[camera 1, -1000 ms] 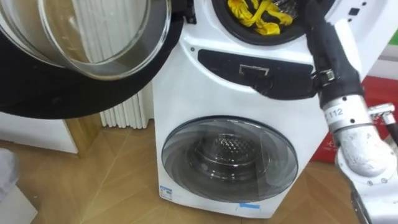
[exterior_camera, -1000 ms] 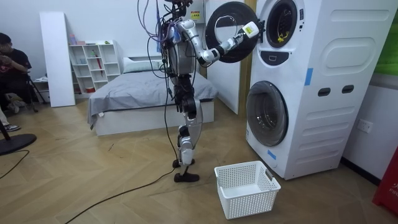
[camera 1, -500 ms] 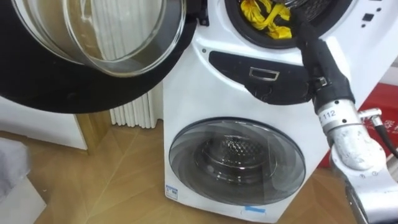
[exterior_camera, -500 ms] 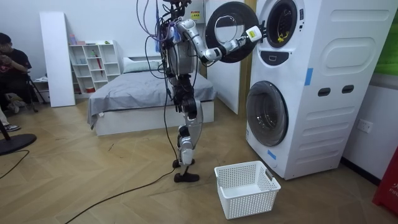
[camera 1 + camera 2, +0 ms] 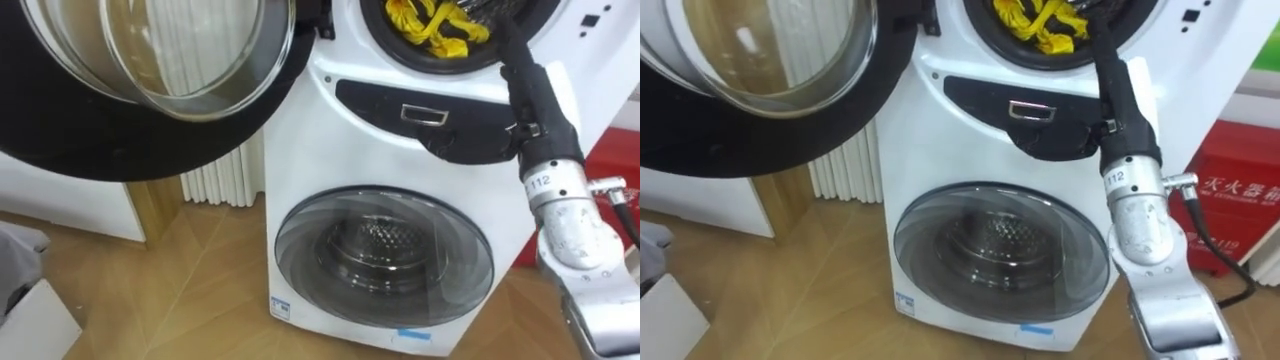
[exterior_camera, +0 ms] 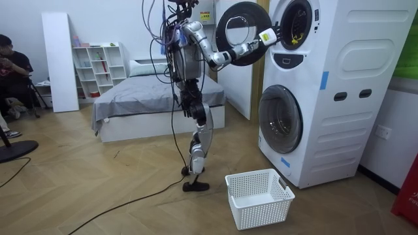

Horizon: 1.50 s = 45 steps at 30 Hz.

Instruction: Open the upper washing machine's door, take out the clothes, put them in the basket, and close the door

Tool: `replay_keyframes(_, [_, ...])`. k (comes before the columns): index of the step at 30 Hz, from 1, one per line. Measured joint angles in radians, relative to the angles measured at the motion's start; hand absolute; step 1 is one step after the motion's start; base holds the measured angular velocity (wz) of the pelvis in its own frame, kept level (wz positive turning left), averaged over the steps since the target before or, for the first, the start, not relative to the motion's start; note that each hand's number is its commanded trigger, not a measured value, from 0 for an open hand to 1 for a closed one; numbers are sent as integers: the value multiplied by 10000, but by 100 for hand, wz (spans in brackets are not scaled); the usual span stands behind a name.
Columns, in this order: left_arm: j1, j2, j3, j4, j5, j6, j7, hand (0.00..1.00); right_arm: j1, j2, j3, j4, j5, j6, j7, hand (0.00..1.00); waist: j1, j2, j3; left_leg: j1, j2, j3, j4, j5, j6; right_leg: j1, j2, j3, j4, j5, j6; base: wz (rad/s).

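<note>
Up top, the right hand (image 6: 272, 36) is at the drum's opening beside yellow clothes (image 5: 437, 22); grip cannot be told.

Standing upright, the robot holds its right arm out ahead (elbow bent, lower than the shoulder), the forearm slanting up to the right hand (image 6: 266, 35) at about shoulder height
</note>
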Motion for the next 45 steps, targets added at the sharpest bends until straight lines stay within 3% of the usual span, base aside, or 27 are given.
replay_keyframes(3, [165,26,22,169,27,21,-55,0,52,-19,-9,361,-39,-20,-189,0,21,6,-58,-209,64,44,787,-5,-133,227,-14,1,173,-336,-78,13])
replay_keyframes(5, [139,39,18,162,23,7,-47,0,40,-57,-112,538,145,-77,-344,0,116,-139,-43,-591,96,109,188,-68,-350,211,-53,68,282,-463,-57,18])
replay_keyframes(6, [176,36,17,142,24,-2,-30,0,41,-54,-184,692,241,-74,-322,0,228,-273,-50,-908,134,158,-654,87,-537,218,-147,106,347,-587,82,-6])
replay_keyframes(7, [291,44,26,143,33,1,3,0,51,-41,-183,722,320,6,-307,0,304,-338,-52,-1188,156,169,-1438,683,-528,259,-255,115,340,-681,215,-13])
replay_keyframes(8, [363,45,40,144,38,3,11,0,56,-38,-183,722,319,23,-291,0,337,-383,-95,-1260,154,167,-1712,987,-548,293,-319,148,335,-722,282,-5])
replay_keyframes(9, [452,48,64,154,30,3,12,0,55,-59,-232,664,473,21,-304,0,332,-426,-141,-1216,99,240,-2083,1564,-473,386,-439,159,301,-771,390,0])
replay_keyframes(10, [437,49,64,167,27,-13,12,0,55,-124,-299,600,551,22,-390,0,323,-460,-161,-1059,-42,363,-2255,1936,-110,451,-585,137,294,-812,582,5])
replay_keyframes(11, [424,55,63,166,17,-33,11,0,56,-156,-296,558,564,21,-430,0,298,-495,-180,-1036,-129,429,-2254,1986,-7,460,-676,157,289,-857,667,0])
replay_keyframes(13, [376,123,76,166,-369,-181,11,0,64,-159,-289,511,481,15,-430,0,159,-716,-269,-913,-565,675,-2258,1788,280,540,-1185,204,375,-1020,965,-3])
replay_keyframes(14, [341,126,127,167,-369,-222,11,0,85,-162,-312,507,445,15,-434,0,113,-736,-261,-877,-682,716,-2242,1732,352,600,-1311,187,398,-1061,1038,7])
replay_keyframes(15, [222,123,200,165,-415,-272,15,0,163,-177,-406,474,407,16,-450,0,46,-687,-226,-825,-856,789,-2113,1529,487,702,-1470,162,651,-1112,1157,19])
replay_keyframes(16, [55,143,221,155,-591,-339,20,0,198,-197,-442,470,345,17,-465,0,-110,-609,-116,-720,-1010,844,-1990,1353,632,613,-1721,169,1341,-1123,1178,25])
replay_keyframes(18, [-149,264,229,-47,-829,-373,34,0,293,-203,-495,468,340,16,-454,0,-302,-604,-86,-483,-1234,978,-2074,1138,857,94,-2151,340,2878,-1096,1228,29])
replay_keyframes(19, [-381,338,228,-101,-1111,-408,75,0,292,-205,-507,450,300,16,-446,0,-391,-602,-58,-341,-1402,1021,-2072,1002,995,-316,-2373,491,3956,-848,1369,24])
replay_keyframes(20, [-537,364,228,-97,-1188,-408,95,0,296,-208,-516,443,231,15,-445,0,-400,-578,-35,-212,-1452,1086,-2073,929,1062,-536,-2500,597,4435,-647,1370,12])
replay_keyframes(21, [-791,397,212,-98,-1374,-451,171,0,319,-210,-521,451,214,8,-424,0,-367,-529,-22,86,-1525,1145,-2169,778,1176,-842,-2596,891,5264,-118,1382,-9])
replay_keyframes(22, [-964,440,119,-105,-1430,-608,234,0,371,-207,-507,446,141,-5,-397,0,-282,-432,1,426,-1549,1076,-2339,649,1250,-1159,-2564,1243,5962,351,1279,-18])
replay_keyframes(23, [-1059,455,120,-99,-1451,-695,248,0,389,-205,-498,445,60,-5,-362,0,-168,-370,28,590,-1545,1047,-2456,620,1273,-1330,-2446,1470,6146,298,1259,-22])
replay_keyframes(24, [-1245,461,51,-91,-1572,-760,287,0,408,-206,-485,493,-1,-5,-290,0,-100,-247,79,879,-1501,904,-2680,599,1310,-1720,-2145,1677,6212,-122,1187,-9])
replay_keyframes(26, [-1333,476,-109,-153,-1561,-838,287,0,460,-211,-500,521,-7,24,-189,0,-135,-144,30,1033,-1413,686,-2830,585,1339,-2477,-1701,1706,5646,-541,1054,9])
replay_keyframes(28, [-1368,456,-189,-222,-1559,-871,286,0,470,-213,-517,433,-370,19,-244,0,-323,-133,15,1159,-1360,433,-2980,576,1354,-3055,-1018,1675,3514,-479,937,26])
replay_keyframes(29, [-1334,452,-252,-222,-1557,-871,286,0,471,-214,-513,401,-396,17,-250,0,-373,-133,11,1236,-1354,389,-3042,576,1352,-3080,-877,1672,2852,-328,856,21])
replay_keyframes(31, [-1136,372,-283,-159,-1533,-874,287,0,770,-334,-491,33,-310,5,-129,0,-483,-95,-30,1697,-1331,290,-3413,536,1292,-2857,-477,1604,1169,959,472,23])
replay_keyframes(32, [-1043,373,-273,-147,-1527,-873,287,0,949,-430,-471,-115,-291,-5,-57,0,-504,-94,-77,1818,-1326,289,-3552,502,1281,-2736,-446,1577,1018,1339,431,16])
replay_keyframes(33, [-843,365,-245,-112,-1523,-875,290,0,1119,-531,-475,-257,-163,-41,118,0,-497,40,-137,2011,-1163,301,-3777,430,1260,-2550,-293,1468,834,1574,379,-9])
replay_keyframes(34, [-668,425,-207,-100,-1516,-875,291,0,1127,-559,-472,-323,-24,-97,339,0,-502,71,-144,2093,-1075,342,-3940,406,1216,-2441,-171,1470,612,1645,309,-16])
replay_keyframes(45, [-47,409,-40,-18,-1515,-865,283,0,1125,-560,-455,-485,1190,-103,629,0,-546,104,-108,2507,-699,454,-4249,332,987,-1825,278,1461,-223,1924,110,-5])
